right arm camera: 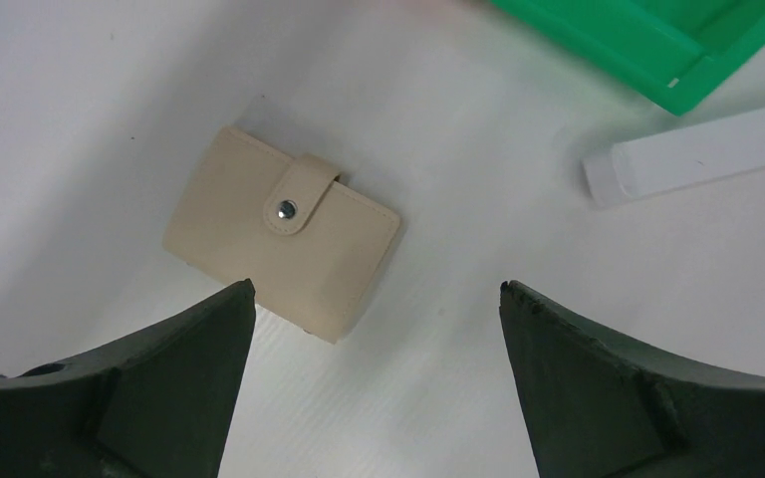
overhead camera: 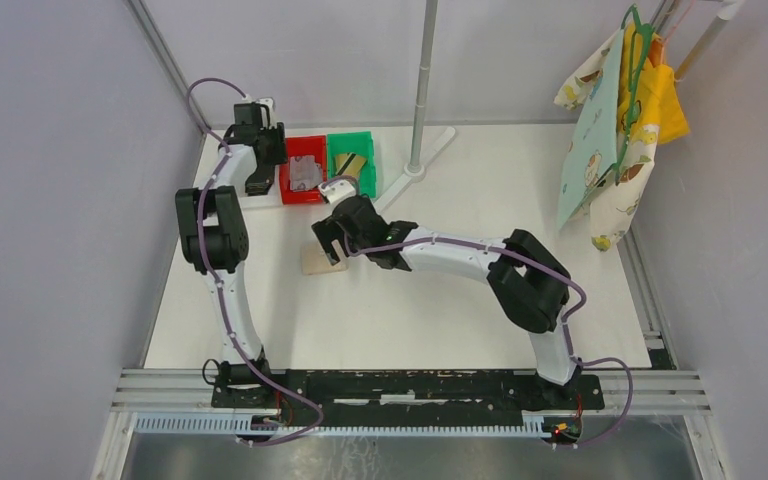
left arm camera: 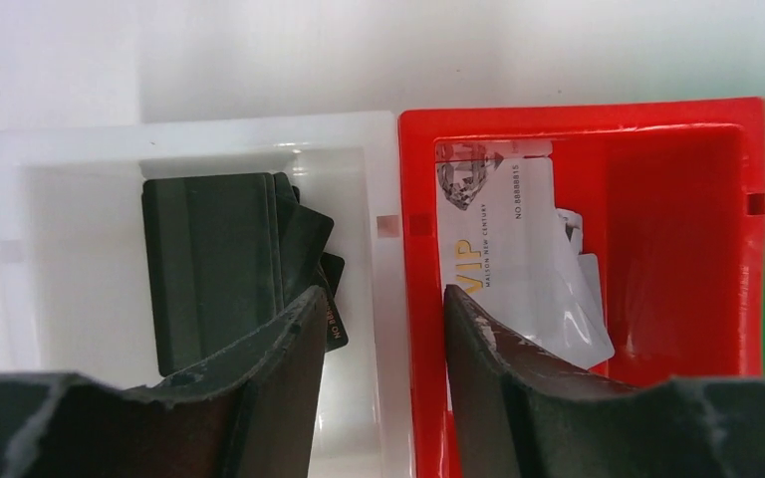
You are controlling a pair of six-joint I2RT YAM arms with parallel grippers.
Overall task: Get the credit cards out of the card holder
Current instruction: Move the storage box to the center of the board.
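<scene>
The card holder (right arm camera: 279, 244) is a tan wallet lying flat on the white table, folded with its snap flap fastened. In the top view it (overhead camera: 316, 264) lies partly under my right gripper (overhead camera: 330, 245). My right gripper (right arm camera: 374, 289) is wide open and empty, hovering above the wallet's far right corner. Silvery-white credit cards (left arm camera: 503, 249) lie in the red bin (left arm camera: 677, 239), and gold cards (overhead camera: 352, 163) lie in the green bin (overhead camera: 365, 150). My left gripper (left arm camera: 383, 299) is open and empty, over the wall between a white bin (left arm camera: 60, 249) and the red bin.
The white bin holds dark cards (left arm camera: 219, 264). The three bins stand in a row at the far left (overhead camera: 305, 170). A pole on a white foot (overhead camera: 420, 150) stands to the right of them; the foot shows in the right wrist view (right arm camera: 697, 154). Cloths hang at the far right (overhead camera: 610, 130).
</scene>
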